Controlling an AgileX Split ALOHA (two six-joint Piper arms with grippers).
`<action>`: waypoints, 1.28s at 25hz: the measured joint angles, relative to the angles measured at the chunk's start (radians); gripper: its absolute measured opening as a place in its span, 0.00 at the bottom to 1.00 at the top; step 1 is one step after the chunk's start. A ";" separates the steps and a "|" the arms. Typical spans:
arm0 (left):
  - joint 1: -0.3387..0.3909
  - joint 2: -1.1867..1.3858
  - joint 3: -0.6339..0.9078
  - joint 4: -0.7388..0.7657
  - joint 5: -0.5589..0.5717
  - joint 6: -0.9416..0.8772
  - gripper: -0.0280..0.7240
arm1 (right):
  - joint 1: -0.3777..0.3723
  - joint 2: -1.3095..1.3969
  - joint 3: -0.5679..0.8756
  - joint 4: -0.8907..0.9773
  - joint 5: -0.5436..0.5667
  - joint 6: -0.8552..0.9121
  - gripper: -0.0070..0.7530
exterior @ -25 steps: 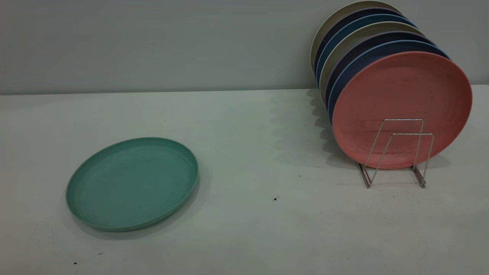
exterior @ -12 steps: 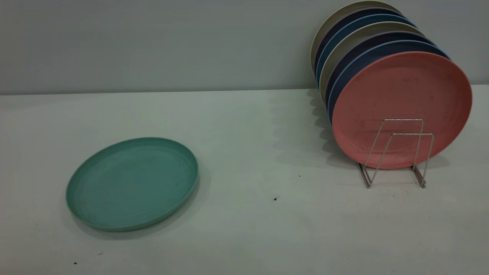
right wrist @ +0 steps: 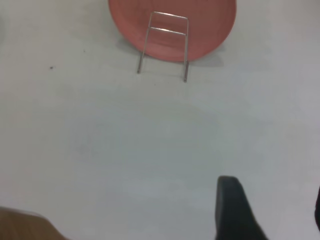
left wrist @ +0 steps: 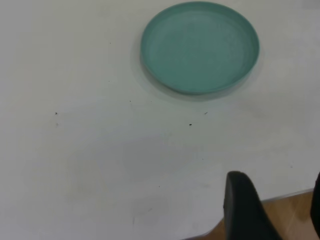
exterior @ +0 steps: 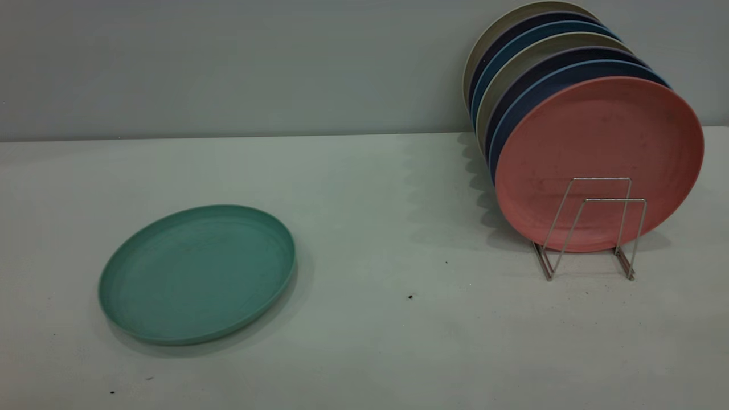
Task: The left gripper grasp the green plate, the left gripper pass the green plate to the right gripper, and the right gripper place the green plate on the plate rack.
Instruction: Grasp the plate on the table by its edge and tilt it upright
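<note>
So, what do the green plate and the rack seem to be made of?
Green plate: probably plastic or a similar composite, with a matte finish, even colour and no glare. Rack: thin metal wire, silver and slightly shiny, bent into squared loops.

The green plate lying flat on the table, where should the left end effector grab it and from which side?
Probably by the raised rim: the green plate lies flat on the table, so only its rim gives the fingers something to pinch. The left end effector is open, back at the table's near edge, so the rim section facing it looks the easiest to reach, with one finger inside the rim and one outside.
</note>
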 joint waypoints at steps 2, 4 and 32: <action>0.000 0.000 0.000 0.000 0.000 0.000 0.52 | 0.000 0.000 0.000 0.000 0.000 0.000 0.54; 0.000 0.000 0.000 0.000 0.000 0.000 0.52 | 0.000 0.000 0.000 0.000 0.000 -0.001 0.54; 0.000 1.369 -0.108 -0.518 -0.660 0.325 0.79 | 0.000 0.873 -0.024 0.550 -0.500 -0.541 0.55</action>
